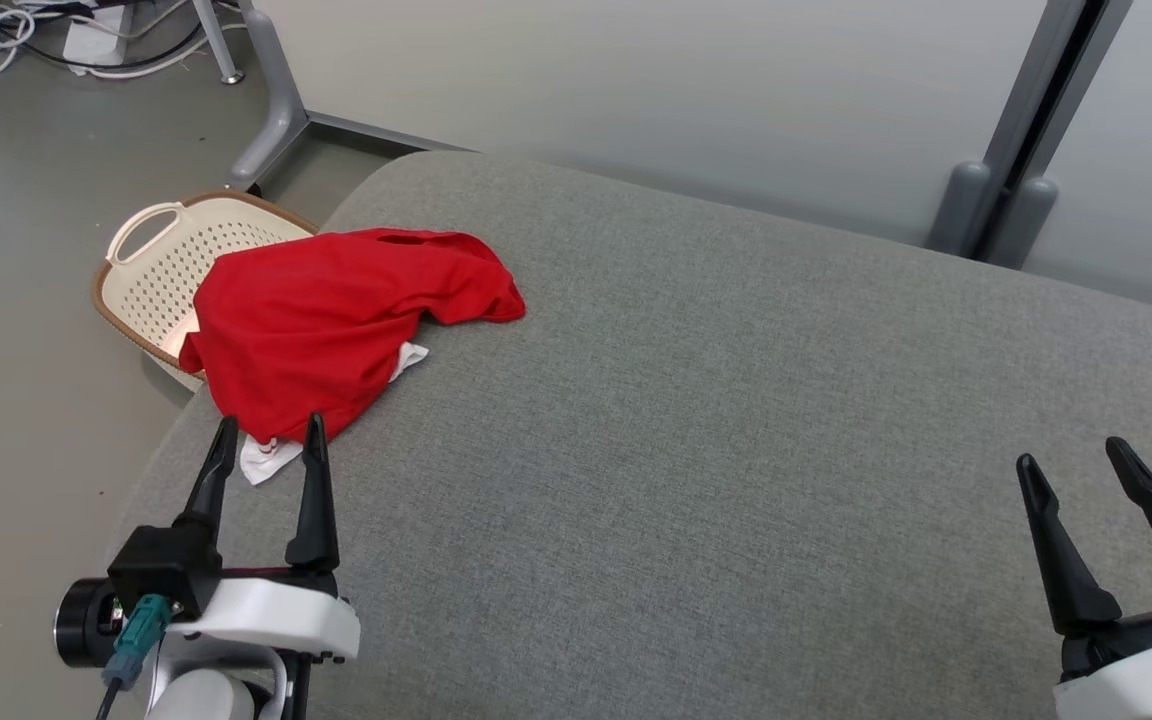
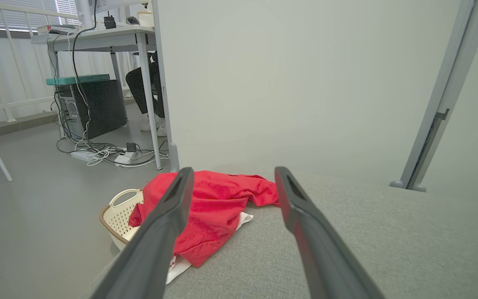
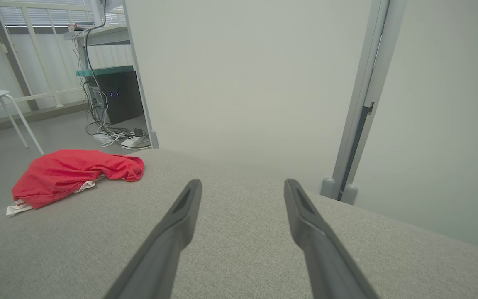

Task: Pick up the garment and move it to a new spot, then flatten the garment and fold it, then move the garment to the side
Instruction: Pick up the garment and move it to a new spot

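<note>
**A:** Nearest the lens is the left gripper (image 1: 271, 420), two long dark fingers on a white wrist block, low on the left of the head view. The fingers are spread wide with nothing between them.

**B:** And the right gripper (image 1: 1071, 452)?

**A:** It is the same, splayed wide and empty. It hangs over bare cloth at the lower right, well apart from the garment.

**B:** Where is the garment?

**A:** The crumpled red fabric garment (image 1: 336, 320) is heaped at the far-left corner of the broad grey upholstered surface (image 1: 736, 400). Its left edge spills past the surface edge, above a cream perforated plastic basket with a brown rim (image 1: 161, 255) standing on the floor.

**B:** How does it lie relative to the left gripper?

**A:** It is directly ahead of the fingertips. In the head view the tips reach the near red hem, but they hang above it without touching it. From the left wrist, the heap lies ahead between the two fingers and runs out past the left one.

**B:** Anything under it?

**A:** A white cloth patch (image 1: 266, 460) pokes out beneath the near hem, just beside the fingertips. I cannot tell whether it is part of the same garment.
</note>
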`<state>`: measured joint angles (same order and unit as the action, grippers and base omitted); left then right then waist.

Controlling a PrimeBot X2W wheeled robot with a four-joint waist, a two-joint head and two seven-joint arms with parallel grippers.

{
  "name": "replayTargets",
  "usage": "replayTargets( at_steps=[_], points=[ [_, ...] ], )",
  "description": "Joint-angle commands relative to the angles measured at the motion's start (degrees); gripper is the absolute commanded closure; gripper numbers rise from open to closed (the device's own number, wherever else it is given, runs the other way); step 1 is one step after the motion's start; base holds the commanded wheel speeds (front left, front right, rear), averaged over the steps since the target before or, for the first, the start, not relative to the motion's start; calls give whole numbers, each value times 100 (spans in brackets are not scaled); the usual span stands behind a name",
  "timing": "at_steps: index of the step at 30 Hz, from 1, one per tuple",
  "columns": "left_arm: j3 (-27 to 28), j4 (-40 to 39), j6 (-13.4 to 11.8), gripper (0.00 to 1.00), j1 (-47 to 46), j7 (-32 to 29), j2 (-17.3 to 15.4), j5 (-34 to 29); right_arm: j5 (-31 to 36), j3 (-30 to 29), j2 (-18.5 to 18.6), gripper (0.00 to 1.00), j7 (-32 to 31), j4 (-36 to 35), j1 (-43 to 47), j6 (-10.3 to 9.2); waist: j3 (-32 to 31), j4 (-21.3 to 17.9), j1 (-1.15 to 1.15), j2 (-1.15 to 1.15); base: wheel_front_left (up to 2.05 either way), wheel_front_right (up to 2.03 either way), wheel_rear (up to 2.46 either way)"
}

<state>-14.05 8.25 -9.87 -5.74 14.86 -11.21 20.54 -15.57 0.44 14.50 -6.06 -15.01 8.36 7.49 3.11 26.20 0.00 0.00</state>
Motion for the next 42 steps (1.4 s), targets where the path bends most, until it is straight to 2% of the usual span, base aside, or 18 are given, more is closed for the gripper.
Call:
replayTargets(
  at_steps=[1, 7, 11, 17, 21, 25, 26, 27, 28, 33, 36, 42],
  points=[
    [49, 102, 32, 0, -202, 19, 37, 34, -43, -33, 70, 0, -56, -59, -86, 0, 139, -52, 0, 0, 0, 0, 0],
    [201, 926, 233, 0, -1089, 30, 259, 240, -68, -119, 342, 0, -265, -430, -363, 0, 933, -308, 0, 0, 0, 0, 0],
    [397, 1839, 440, 0, -1904, 34, 367, 426, -115, -257, 593, 0, -399, -722, -581, 0, 1621, -504, 0, 0, 0, 0, 0],
    [759, 3530, 719, 0, -3064, 29, 326, 743, -228, -391, 849, 0, -421, -958, -894, 0, 2421, -740, 0, 0, 0, 0, 0],
    [918, 4647, 826, 0, -3608, -67, 257, 943, -265, -402, 942, 0, -383, -961, -1019, 0, 2694, -824, 0, 0, 0, 0, 0],
    [1037, 5445, 937, 0, -3964, -193, 163, 1118, -301, -381, 979, 0, -311, -887, -1142, 0, 2813, -915, 0, 0, 0, 0, 0],
    [1044, 5584, 973, 36, -3990, -189, 173, 1136, -318, -377, 972, 0, -286, -869, -1165, 0, 2823, -930, 0, 0, 0, 0, 0],
    [1063, 5692, 998, 90, -4015, -165, 167, 1167, -323, -363, 972, 0, -271, -845, -1190, 0, 2827, -943, 0, 0, 0, 0, 0],
    [1083, 5782, 972, 100, -4038, -140, 143, 1177, -333, -354, 975, 0, -249, -817, -1216, 0, 2823, -955, 0, 0, 0, 0, 0],
    [1190, 5680, 1001, 100, -4055, 9, 76, 1118, -361, -348, 915, 0, -121, -650, -1246, 0, 2704, -993, 0, 0, 0, 0, 0],
    [1352, 4900, 881, 100, -3834, 26, 22, 880, -374, -333, 883, 0, -30, -532, -1281, 0, 2566, -1024, 0, 0, 0, 0, 0],
    [1579, 3160, 746, 100, -2877, 30, 221, 210, -368, -190, 737, 0, 156, -232, -1233, 0, 2120, -1151, 0, 0, 0, 0, 0]
  ],
)
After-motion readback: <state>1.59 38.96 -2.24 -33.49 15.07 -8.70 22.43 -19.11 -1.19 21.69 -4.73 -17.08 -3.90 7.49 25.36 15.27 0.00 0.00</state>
